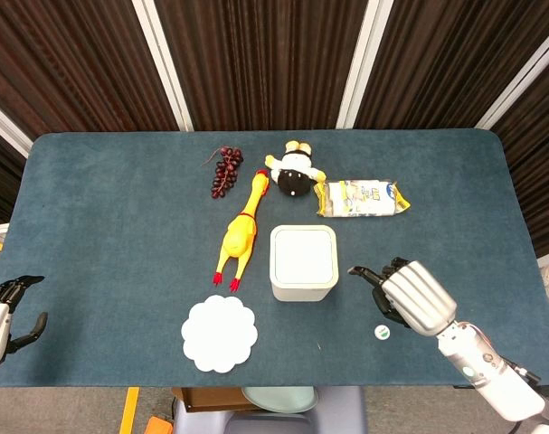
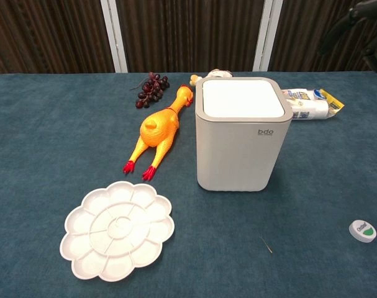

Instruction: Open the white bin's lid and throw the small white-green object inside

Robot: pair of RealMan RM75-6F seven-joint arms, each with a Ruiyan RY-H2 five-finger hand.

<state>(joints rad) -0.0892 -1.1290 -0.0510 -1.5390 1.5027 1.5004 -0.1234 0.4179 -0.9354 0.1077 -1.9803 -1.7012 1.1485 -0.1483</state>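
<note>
White plastic square bin (image 1: 303, 262) sits lid-shut; my right hand (image 1: 408, 294), fingers curled and empty, hovers at its three o'clock, presumably for the lid. The small white-green round cap (image 1: 382, 332) waits at five o'clock; left hand (image 1: 1, 312) idles, loosely open.

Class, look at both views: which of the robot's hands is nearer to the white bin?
The right hand. It hovers just beside the white bin, empty and apart from it. The left hand sits far off at the table's opposite near edge.
</note>
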